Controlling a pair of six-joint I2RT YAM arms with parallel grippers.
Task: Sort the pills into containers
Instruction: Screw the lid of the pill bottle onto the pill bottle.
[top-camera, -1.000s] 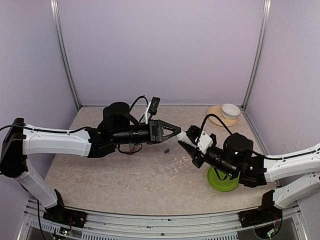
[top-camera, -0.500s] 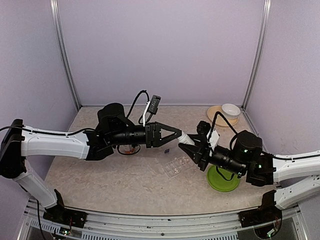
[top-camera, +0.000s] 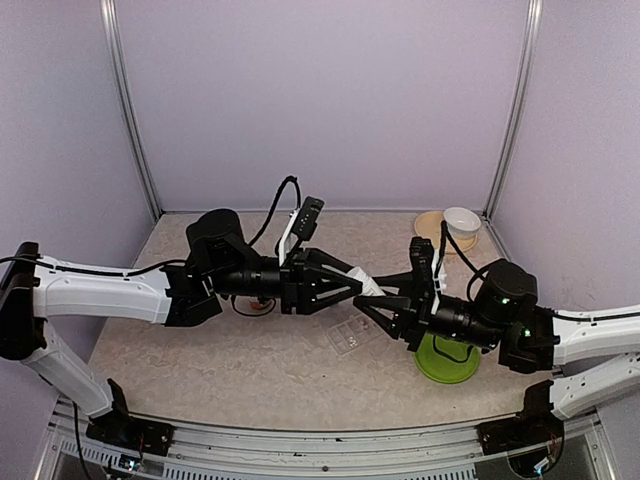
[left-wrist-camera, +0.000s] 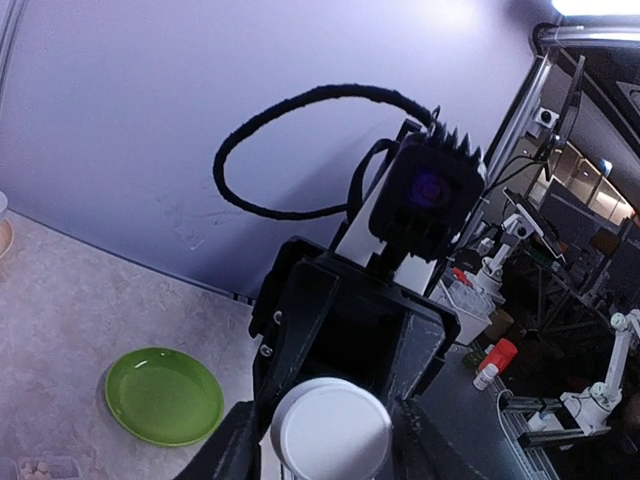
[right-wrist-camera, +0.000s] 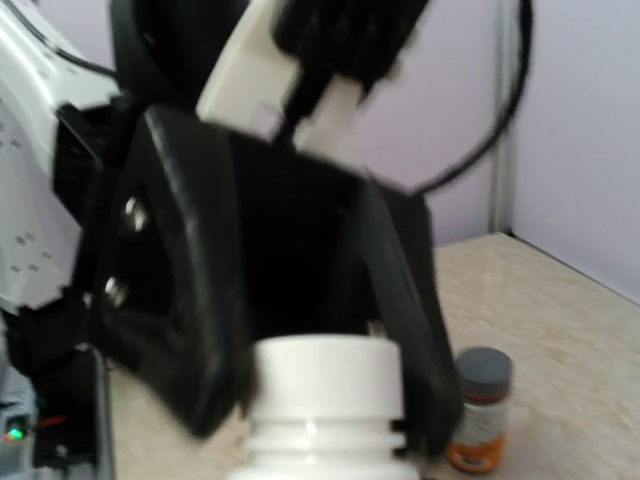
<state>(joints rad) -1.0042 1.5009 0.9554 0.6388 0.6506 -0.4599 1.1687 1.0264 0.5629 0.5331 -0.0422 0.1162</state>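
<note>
White bottle (right-wrist-camera: 325, 400) in right jaws, left jaws unclear; right wrist shows amber bottle (right-wrist-camera: 480, 415).

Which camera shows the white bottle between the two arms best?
The right wrist view: the white bottle sits large in the foreground, side-on, with cap and neck ridges visible, though slightly blurred. The left wrist view shows only its round cap end-on. The top external view shows only a small white sliver of it.
</note>
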